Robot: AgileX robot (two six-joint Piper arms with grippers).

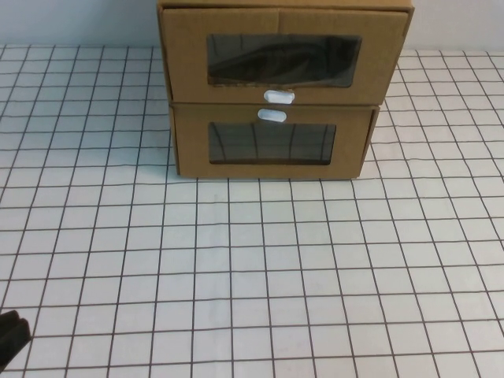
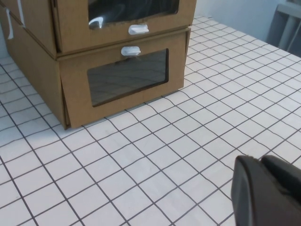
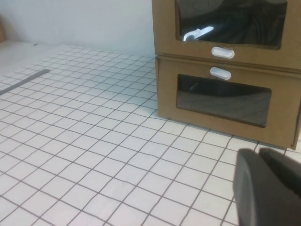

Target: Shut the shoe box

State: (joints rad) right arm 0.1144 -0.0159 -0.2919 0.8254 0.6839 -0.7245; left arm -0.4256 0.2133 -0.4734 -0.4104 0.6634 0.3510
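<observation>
The shoe box (image 1: 183, 55) is the upper of two stacked cardboard boxes at the back of the table, with its white pull tab (image 1: 279, 96) below its window. Its drawer front juts out a little past the box under it, as the left wrist view (image 2: 70, 28) shows. A dark shape lies behind the window. My left gripper (image 2: 260, 159) is shut and empty, low over the table near the front left corner (image 1: 12, 340). My right gripper (image 3: 257, 150) is shut and empty, some way in front of the boxes, and is out of the high view.
The similar lower cardboard box (image 1: 191, 146) carries the shoe box, with its white tab (image 1: 272, 115) above its window. The white gridded tabletop (image 1: 260, 268) stretches in front of both boxes. A pale wall stands behind them.
</observation>
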